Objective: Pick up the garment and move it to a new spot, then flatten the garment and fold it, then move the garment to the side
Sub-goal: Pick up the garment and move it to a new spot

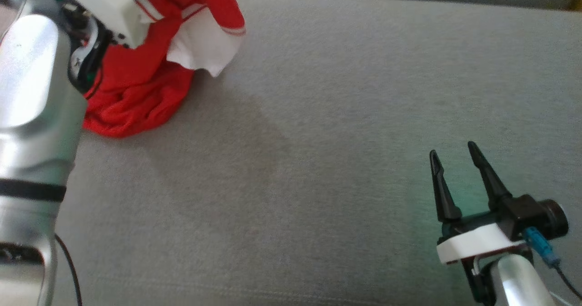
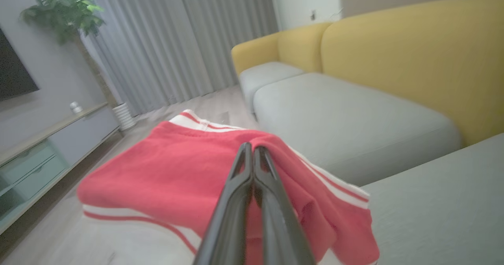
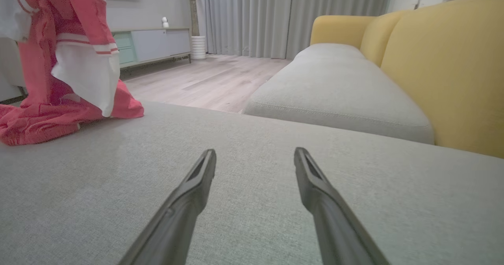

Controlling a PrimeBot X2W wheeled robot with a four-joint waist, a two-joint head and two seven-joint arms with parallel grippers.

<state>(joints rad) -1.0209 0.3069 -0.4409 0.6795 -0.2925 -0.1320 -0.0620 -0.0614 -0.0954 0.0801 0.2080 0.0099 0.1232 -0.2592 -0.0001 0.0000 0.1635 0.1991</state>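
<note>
L pincer [image 2: 252, 147] seemingly nips garment [image 2: 165, 178]; R pincer [image 1: 453, 149] well apart, splayed.

Grey upholstered seat [image 1: 318, 160]; second grey cushion [image 3: 338, 95] beyond its edge; yellow backrest [image 3: 445, 68] behind both; wooden floor [image 3: 212, 80]; grey curtains [image 3: 275, 17]; low cabinet [image 3: 153, 44]; white ribbed pot [image 3: 198, 47]; leafy plant [image 2: 63, 9]; dark wall screen [image 2: 12, 72].

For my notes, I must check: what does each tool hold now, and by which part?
The left tool is shut on the garment, pinching a fold of its red cloth. The right tool is open and holds nothing.
</note>
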